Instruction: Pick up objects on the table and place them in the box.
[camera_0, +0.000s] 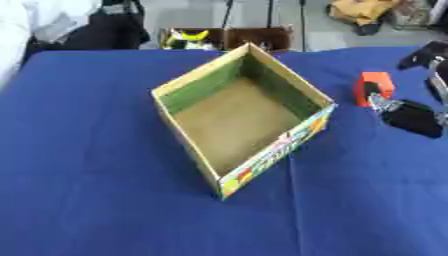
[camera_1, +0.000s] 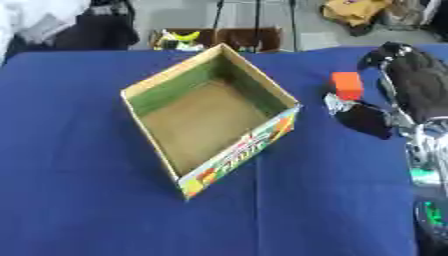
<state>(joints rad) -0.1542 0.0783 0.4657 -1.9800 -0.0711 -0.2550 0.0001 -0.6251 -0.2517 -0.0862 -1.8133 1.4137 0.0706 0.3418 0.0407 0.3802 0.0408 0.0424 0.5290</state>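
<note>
The right robot hand (camera_1: 363, 119) comes in from the right edge, its dark fingers reaching toward a small orange block (camera_1: 347, 85) that stands on the blue worktop (camera_0: 87, 175). The fingers are not curled round the block, but whether a fingertip is touching it cannot be told from either view. The block looks to be standing on the cloth and not lifted. To the left of the hand, a short way across the worktop, stands the open cardboard box (camera_0: 188, 82), turned corner-on, with green inner walls, a brown floor and a printed colourful panel on the side facing the hand. The part of its floor that shows is bare; nothing can be seen inside it. The left robot hand shows in neither view. Judging by this, the task is at its start: the orange block is the only loose thing visible, it is not yet in the box, and what remains is to grasp it, carry it left over the near wall and release it inside.
</note>
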